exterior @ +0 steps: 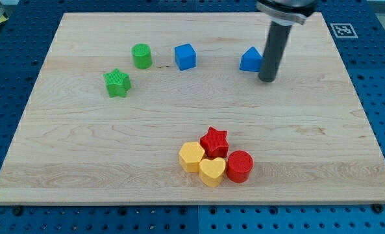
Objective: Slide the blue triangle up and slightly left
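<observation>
The blue triangle point(250, 60) lies on the wooden board point(82, 162) near the view's top, right of centre. My tip point(267, 79) stands just to the triangle's right and slightly below it, touching or nearly touching its right edge. The dark rod rises from there to the view's top edge.
A blue cube point(186, 56) lies left of the triangle. A green cylinder point(141, 56) and a green star point(117, 83) lie further left. A red star point(213, 141), yellow hexagon point(191, 156), yellow heart point(212, 171) and red cylinder point(239, 166) cluster near the view's bottom.
</observation>
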